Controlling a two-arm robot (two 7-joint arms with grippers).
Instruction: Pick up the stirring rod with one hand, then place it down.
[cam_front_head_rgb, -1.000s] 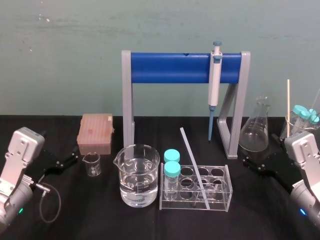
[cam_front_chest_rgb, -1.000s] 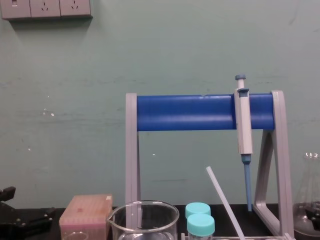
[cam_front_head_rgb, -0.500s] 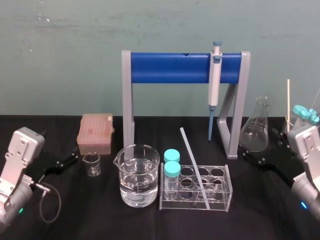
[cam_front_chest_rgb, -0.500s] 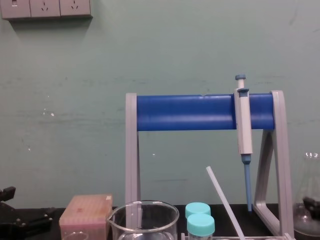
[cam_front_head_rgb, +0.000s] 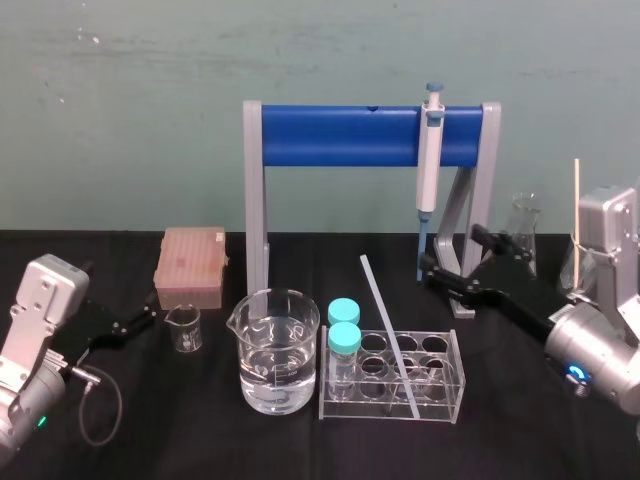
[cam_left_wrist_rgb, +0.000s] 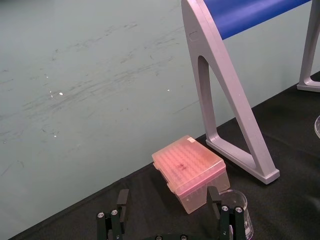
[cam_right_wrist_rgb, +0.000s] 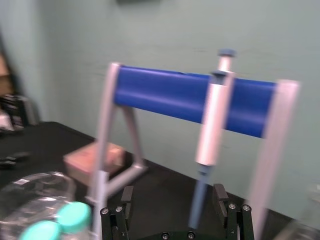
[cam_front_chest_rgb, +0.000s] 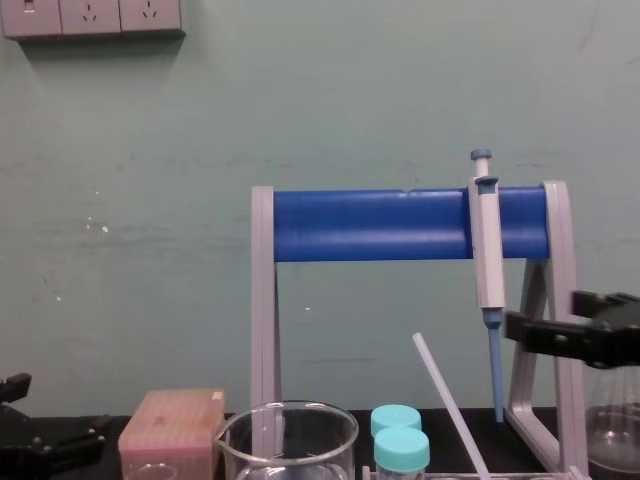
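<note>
Leaning whitish translucent stirring rod (cam_front_head_rgb: 385, 320)

Lab setup: pipette (cam_front_head_rgb: 430, 150) hung on a blue stand (cam_front_head_rgb: 340, 137), glass beaker (cam_front_head_rgb: 275, 350), tube rack (cam_front_head_rgb: 392, 375), pink tip box (cam_front_head_rgb: 190, 266), black surface (cam_front_head_rgb: 200, 425).

Black left pincer (cam_front_head_rgb: 138, 321), black right pincer (cam_front_head_rgb: 450, 255), silver-grey wrists (cam_front_head_rgb: 40, 300), looped black cable (cam_front_head_rgb: 118, 408)

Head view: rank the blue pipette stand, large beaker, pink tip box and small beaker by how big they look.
1. blue pipette stand, largest by far.
2. large beaker.
3. pink tip box. It sits farther back, so its true size against the large beaker is unsure.
4. small beaker, smallest.
</note>
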